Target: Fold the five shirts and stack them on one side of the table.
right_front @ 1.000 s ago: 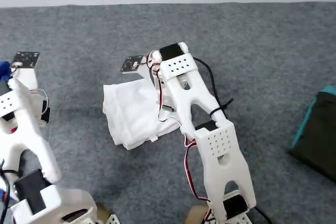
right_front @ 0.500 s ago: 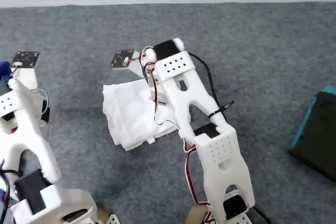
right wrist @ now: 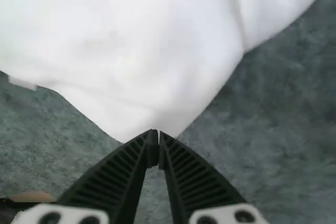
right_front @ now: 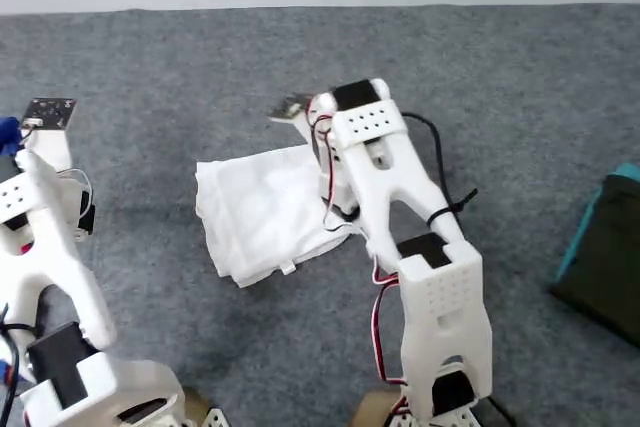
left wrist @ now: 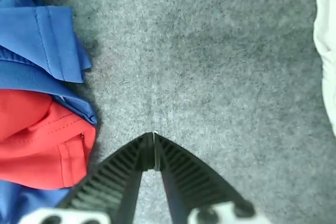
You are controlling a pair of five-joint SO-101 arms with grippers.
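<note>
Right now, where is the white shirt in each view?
High view: white shirt left of centre on the table.
Left wrist view: white shirt at the frame's edge.
Right wrist view: white shirt meeting the right pincer tips.
Shared landmark: grey mat.

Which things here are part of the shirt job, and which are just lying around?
Job: white shirt, blue shirt, red shirt.
Other: grey mat; dark teal-edged thing at the table's edge, can't tell if it's a shirt.
</note>
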